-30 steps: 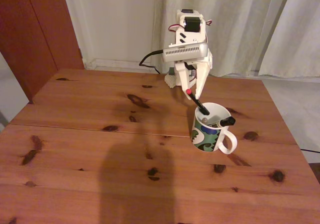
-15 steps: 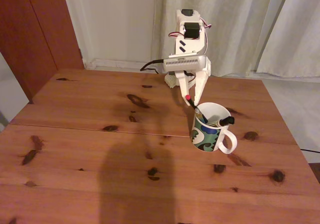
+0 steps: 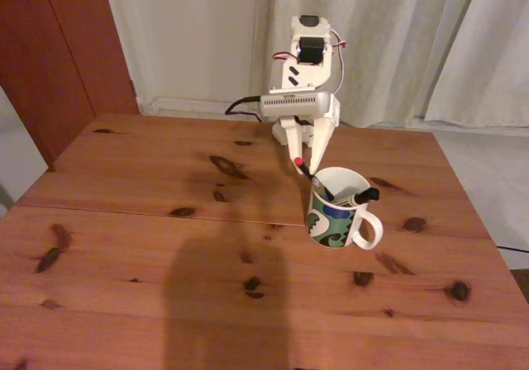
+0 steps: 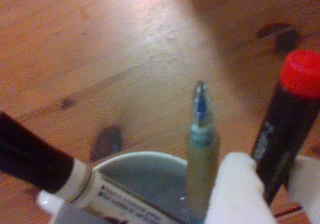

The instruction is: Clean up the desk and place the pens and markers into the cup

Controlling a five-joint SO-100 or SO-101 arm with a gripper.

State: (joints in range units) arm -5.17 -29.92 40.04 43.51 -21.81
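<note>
The claw [image 3: 307,165] is clenched on the black pen [image 3: 311,177], gripping it near its red-tipped upper end. In the wrist view the white fingers [image 4: 235,191] pinch the dark barrel [image 4: 280,134] just below that red tip. In the fixed view the pen's long axis slants down and to the right, its lower end already inside the cup [image 3: 332,221] at the rim's left-far edge, directly below the claw.

The cup stands on the surface [image 3: 124,246], right of centre, with its handle toward the near right. It already holds the white marker [image 4: 95,189], which leans right so its black cap sticks out over the rim, and the teal-green pen [image 4: 201,149], which rests upright against the wall — tip up in the wrist view.

Since the pen is tilted rather than vertical, letting go would probably let it slide in and lean against the rim; the slant looks shallow enough that it should not tip out. No other pens lie loose on the wood, so this seems the last one.
</note>
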